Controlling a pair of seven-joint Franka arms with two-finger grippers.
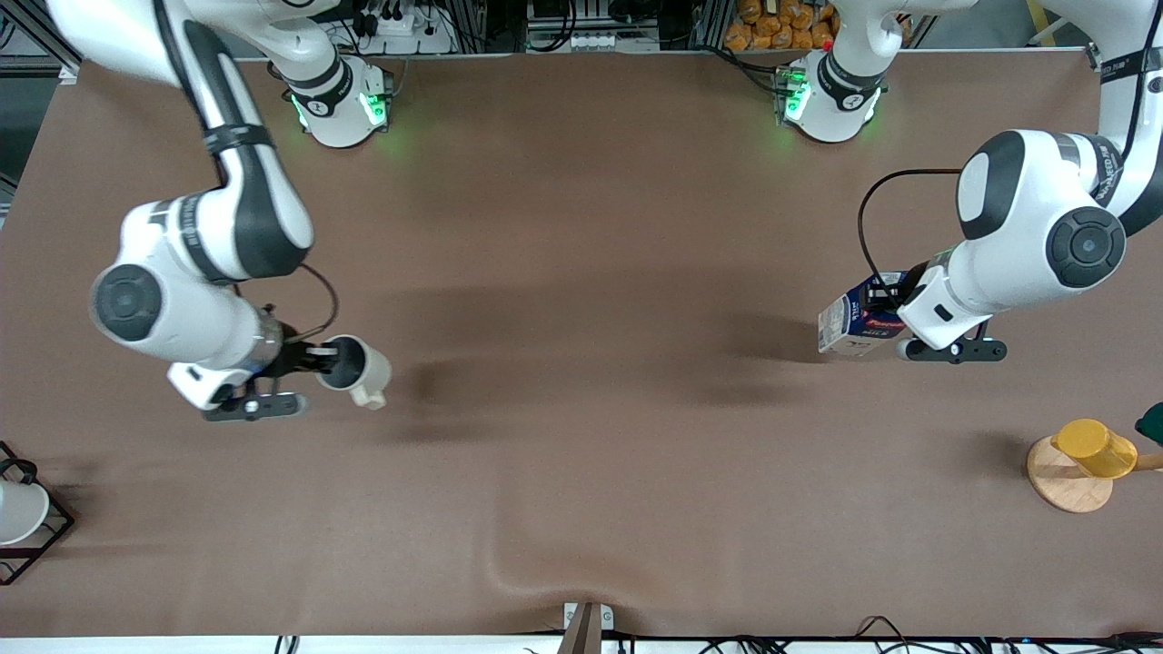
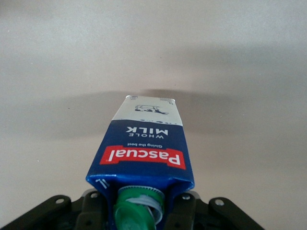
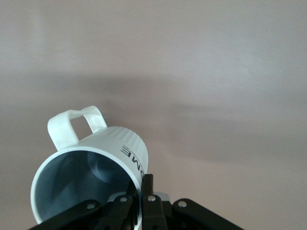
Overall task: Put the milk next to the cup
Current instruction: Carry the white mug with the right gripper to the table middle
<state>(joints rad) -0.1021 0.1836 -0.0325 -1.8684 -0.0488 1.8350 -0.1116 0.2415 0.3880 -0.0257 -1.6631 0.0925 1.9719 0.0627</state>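
Left gripper [image 1: 895,304] clamps the milk [image 1: 854,325] (tilted); right gripper [image 1: 313,356] pinches the cup [image 1: 356,366] rim

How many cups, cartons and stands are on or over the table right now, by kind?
Cups: 3 — cream mug in the right gripper, yellow cup, white cup
Milk cartons: 1 — milk in the left gripper
Stands: 2 — wooden disc, black wire rack
Total: 6

In the front view the left arm's wrist is covering the top of the milk [image 1: 852,320]. The picture's edge is cutting off the white cup [image 1: 18,510] in its wire rack [image 1: 36,536]. A dark green object [image 1: 1152,423] at the left arm's end of the counter is showing too little to identify.
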